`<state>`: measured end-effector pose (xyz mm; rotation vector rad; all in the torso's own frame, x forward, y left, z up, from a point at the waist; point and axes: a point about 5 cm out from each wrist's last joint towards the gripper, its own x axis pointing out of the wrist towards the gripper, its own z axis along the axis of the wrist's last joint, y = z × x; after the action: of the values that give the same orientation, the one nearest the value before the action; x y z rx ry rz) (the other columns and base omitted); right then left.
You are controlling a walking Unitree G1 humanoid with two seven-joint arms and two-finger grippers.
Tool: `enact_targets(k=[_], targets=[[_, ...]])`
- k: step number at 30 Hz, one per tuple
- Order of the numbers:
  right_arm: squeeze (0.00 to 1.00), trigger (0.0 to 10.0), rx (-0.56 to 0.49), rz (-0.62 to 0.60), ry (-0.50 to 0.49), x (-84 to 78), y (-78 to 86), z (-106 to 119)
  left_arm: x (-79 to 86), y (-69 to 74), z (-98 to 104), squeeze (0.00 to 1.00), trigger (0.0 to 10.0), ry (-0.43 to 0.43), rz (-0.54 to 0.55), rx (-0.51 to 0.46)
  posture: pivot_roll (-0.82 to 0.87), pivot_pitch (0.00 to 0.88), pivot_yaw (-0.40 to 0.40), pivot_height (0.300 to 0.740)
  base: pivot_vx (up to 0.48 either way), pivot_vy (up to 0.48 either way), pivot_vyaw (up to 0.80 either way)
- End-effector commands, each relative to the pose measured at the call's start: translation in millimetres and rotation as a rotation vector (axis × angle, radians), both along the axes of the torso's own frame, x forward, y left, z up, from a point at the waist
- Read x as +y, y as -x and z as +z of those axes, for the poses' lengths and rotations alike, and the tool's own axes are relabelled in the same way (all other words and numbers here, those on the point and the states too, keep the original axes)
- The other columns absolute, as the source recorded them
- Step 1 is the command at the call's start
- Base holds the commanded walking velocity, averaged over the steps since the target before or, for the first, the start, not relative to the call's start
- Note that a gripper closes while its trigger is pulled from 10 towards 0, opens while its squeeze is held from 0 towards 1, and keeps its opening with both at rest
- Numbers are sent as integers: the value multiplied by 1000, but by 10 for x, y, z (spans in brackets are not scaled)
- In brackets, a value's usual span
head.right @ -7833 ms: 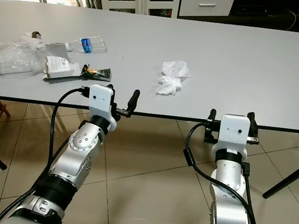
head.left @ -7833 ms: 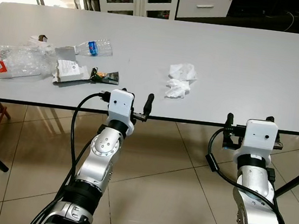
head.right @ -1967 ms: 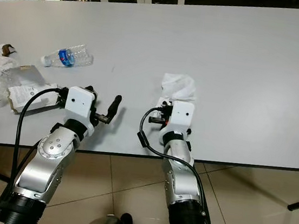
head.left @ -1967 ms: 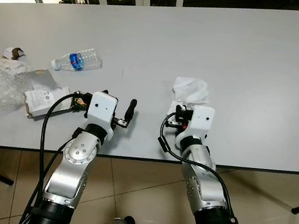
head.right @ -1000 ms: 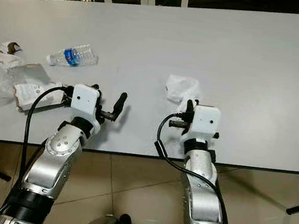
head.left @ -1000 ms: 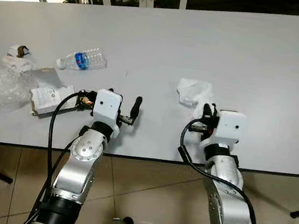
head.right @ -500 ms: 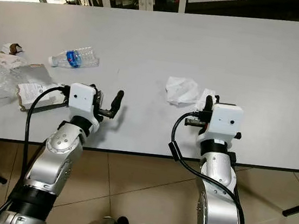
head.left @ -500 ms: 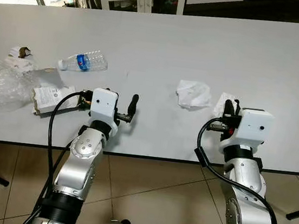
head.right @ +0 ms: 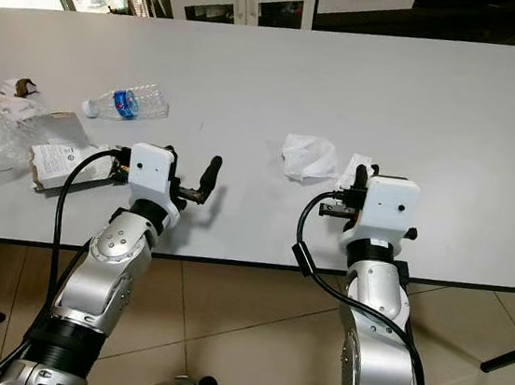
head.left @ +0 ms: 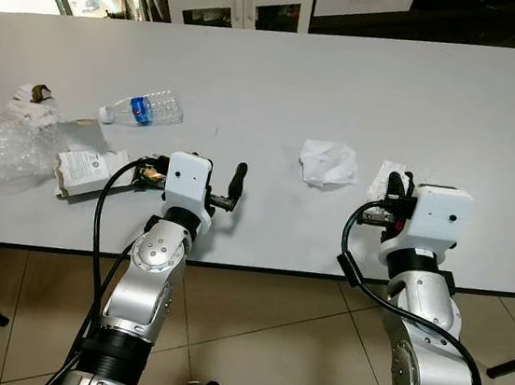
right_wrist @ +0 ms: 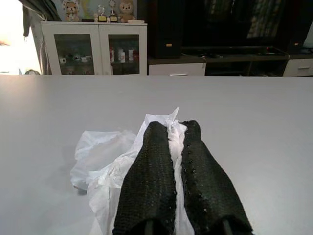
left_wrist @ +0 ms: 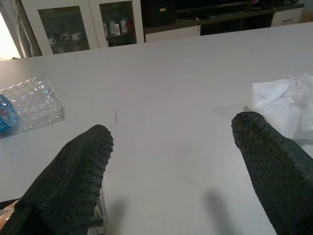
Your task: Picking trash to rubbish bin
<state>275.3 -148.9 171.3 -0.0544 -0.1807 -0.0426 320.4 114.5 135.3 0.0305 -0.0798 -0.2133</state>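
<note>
Head camera, left eye: the right pincer (head.left: 396, 185) sits low over the near edge of the long white worktop (head.left: 438, 102), clamped on a small crumpled white tissue (head.left: 383, 178). A second, larger crumpled white tissue (head.left: 328, 163) lies just beside it, toward 10 o'clock. The left pincer (head.left: 237, 179) hovers near the front edge, well apart from both tissues. Toward 9 o'clock lie a clear plastic water bottle with a blue label (head.left: 142, 108) (on its side), a flattened printed cardboard packet (head.left: 86, 169) and a heap of clear bubble wrap (head.left: 5, 145).

Left wrist camera: the two black fingers (left_wrist: 73, 176) stand wide apart over bare worktop, bottle and tissue at the edges.

Right wrist camera: the fingers (right_wrist: 149, 181) press together on a fold of white tissue (right_wrist: 173, 134).
</note>
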Motion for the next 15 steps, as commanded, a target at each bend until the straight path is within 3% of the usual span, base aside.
enact_targets(k=[1, 15], targets=[[0, 10000, 3, -8, 1, -4, 18, 15, -1, -20, 11, 0, 10000, -1, 3, -6, -52, 96, 79, 740, 0, 0, 0], [0, 10000, 24, -61, 52, -183, 81, 12, 88, 21, -27, 0, 10000, 28, -35, -1, -67, 81, 77, 740, 0, 0, 0]])
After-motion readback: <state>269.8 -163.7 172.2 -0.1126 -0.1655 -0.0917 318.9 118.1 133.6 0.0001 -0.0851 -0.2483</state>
